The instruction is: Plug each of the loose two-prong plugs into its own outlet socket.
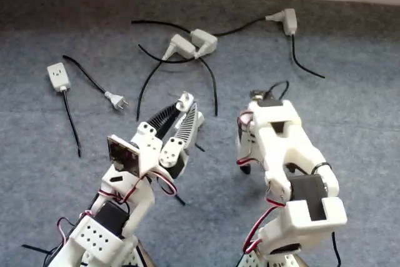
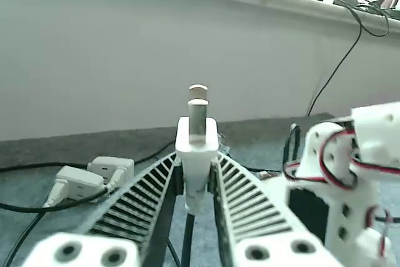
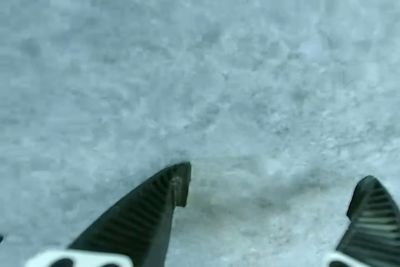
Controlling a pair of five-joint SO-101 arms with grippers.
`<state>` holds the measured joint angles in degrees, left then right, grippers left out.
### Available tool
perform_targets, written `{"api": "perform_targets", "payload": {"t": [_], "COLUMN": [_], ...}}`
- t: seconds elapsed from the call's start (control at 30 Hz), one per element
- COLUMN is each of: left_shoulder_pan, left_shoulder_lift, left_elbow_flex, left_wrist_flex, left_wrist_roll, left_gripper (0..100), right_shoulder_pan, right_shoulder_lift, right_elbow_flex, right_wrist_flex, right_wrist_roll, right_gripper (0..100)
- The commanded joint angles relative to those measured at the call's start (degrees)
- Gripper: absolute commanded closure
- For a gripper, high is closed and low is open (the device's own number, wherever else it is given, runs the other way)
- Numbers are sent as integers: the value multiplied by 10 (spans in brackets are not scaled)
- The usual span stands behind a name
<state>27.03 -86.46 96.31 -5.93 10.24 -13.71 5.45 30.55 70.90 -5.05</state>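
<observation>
Grey, felt-like covering spreads over the bench [image 1: 350, 123], with a pale wall [image 2: 125, 48] behind.

The left end effector [image 2: 197, 164] is clamped on the body of a white plug [image 2: 197, 145]. The plug's two prongs [image 2: 198, 101] point away from the wrist, and its black cable drops between the fingers. The right end effector [image 3: 275, 182] hangs over bare covering, jaws spread wide and holding nothing.

Near the held plug lie two white outlet sockets, side by side. Black cables cross around them. Further left sits a white loose plug [image 1: 116, 99], and beyond it a free outlet socket [image 1: 57, 76]. Well apart, at the far right, lies a white end piece [image 1: 287, 20]; I cannot tell whether it is a plug or a socket.

Risks as I judge them:
- No socket is fixed down and the right end effector steadies none, so a push would likely slide a socket instead of seating the prongs.
- The grip is on the plug's narrow body, so off-axis contact could twist it between the fingers.
- The trailing cable could snag the crossed cables and drag the side-by-side sockets.

Count:
- Arms: two.
- Plugs: one held and one loose.
- Side-by-side sockets: two.
- Free sockets: one certain.
- Undetermined pieces: one.
</observation>
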Motion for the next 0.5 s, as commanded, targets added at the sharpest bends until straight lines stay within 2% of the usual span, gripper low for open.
{"api": "perform_targets", "payload": {"t": [0.0,0.1,0.17,0.4,0.47], "left_shoulder_pan": [25,29,29,29,29], "left_shoulder_lift": [-5,-5,-5,-5,-5], "left_elbow_flex": [13,13,13,13,13], "left_wrist_flex": [26,40,45,45,43], "left_wrist_roll": [3,3,3,6,6], "left_gripper": [995,995,995,995,995], "right_shoulder_pan": [-21,-21,-18,-30,-47], "right_shoulder_lift": [-12,-12,-15,-105,-138], "right_elbow_flex": [-194,-336,-426,-529,-553], "right_wrist_flex": [167,266,305,299,299], "right_wrist_roll": [5,4,4,6,7], "right_gripper": [606,608,648,993,983]}}
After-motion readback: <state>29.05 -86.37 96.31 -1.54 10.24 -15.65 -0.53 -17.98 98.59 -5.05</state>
